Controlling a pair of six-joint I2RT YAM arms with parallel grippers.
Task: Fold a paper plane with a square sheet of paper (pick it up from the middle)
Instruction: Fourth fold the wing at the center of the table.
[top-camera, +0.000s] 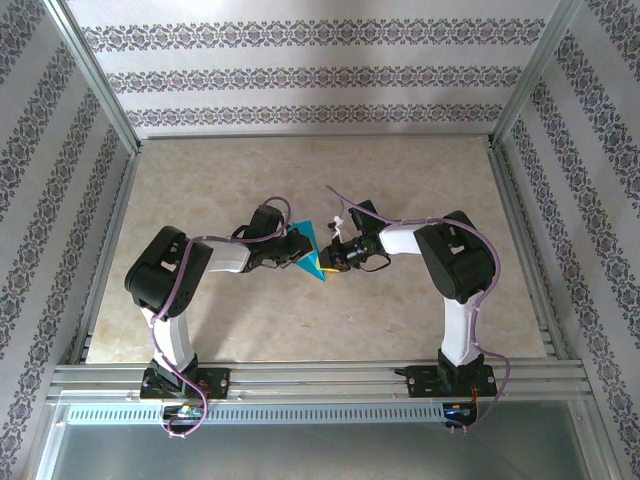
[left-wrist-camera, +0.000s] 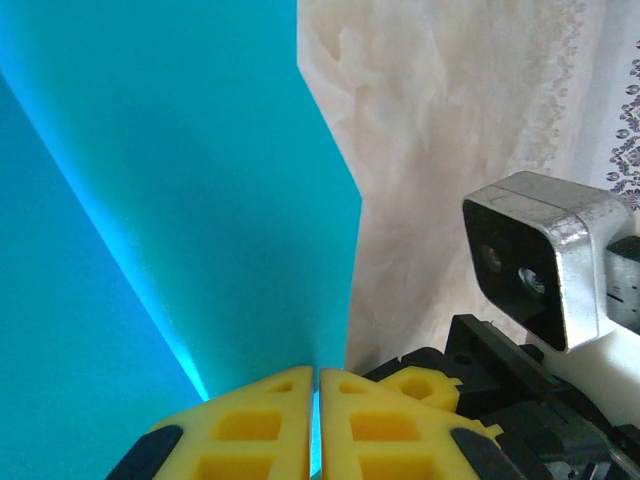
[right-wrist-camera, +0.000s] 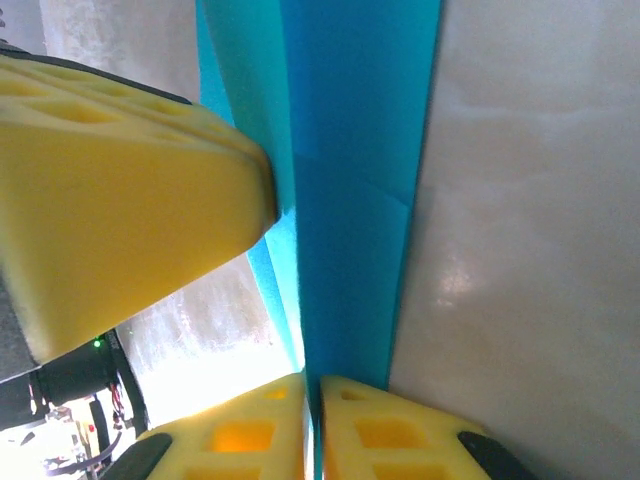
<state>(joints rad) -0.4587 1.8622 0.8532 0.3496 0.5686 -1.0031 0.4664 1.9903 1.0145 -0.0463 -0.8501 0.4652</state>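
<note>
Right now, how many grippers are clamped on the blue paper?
2. The left gripper pinches the blue paper from the left side. The right gripper pinches it from the right. They meet over the middle of the table.

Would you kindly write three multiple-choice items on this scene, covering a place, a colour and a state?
1. Where is the paper? A. lying flat, untouched B. held between the left gripper and right gripper C. on the floor
2. What colour is it? A. teal-blue B. red C. white
3. The left gripper is: A. wide open B. shut on the paper C. shut on nothing
Answers: 1B, both pinch it; 2A, blue in every view; 3B, its yellow fingers clamp the sheet.
</note>
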